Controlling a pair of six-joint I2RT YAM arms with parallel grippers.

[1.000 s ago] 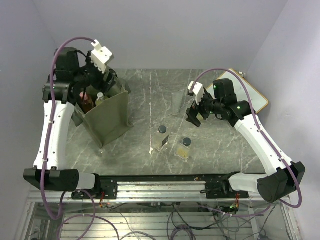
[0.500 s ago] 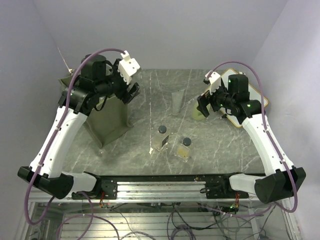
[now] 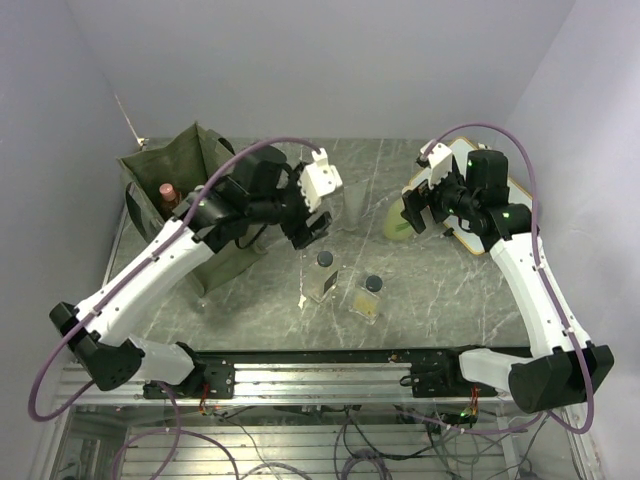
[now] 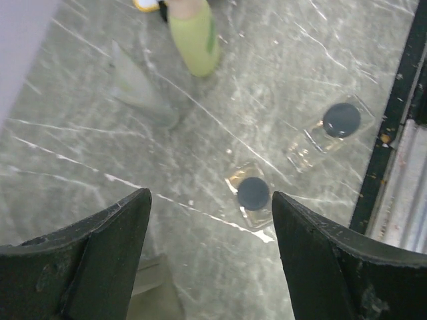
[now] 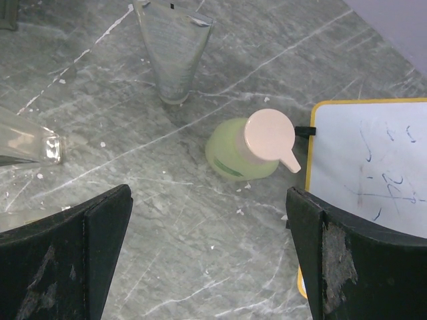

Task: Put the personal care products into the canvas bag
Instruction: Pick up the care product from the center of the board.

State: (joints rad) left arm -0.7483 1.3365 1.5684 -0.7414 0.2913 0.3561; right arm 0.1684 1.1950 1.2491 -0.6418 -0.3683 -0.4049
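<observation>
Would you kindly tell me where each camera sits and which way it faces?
Top external: above and behind, looking down on table and canvas bag; both arms, left gripper and right gripper show.
Left wrist: on the left arm, looking down between its open fingers at two clear square bottles.
Right wrist: on the right arm, looking down between its open fingers at the yellow-green bottle.
Shared: both wrist views show the yellow-green bottle and grey tube.
</observation>
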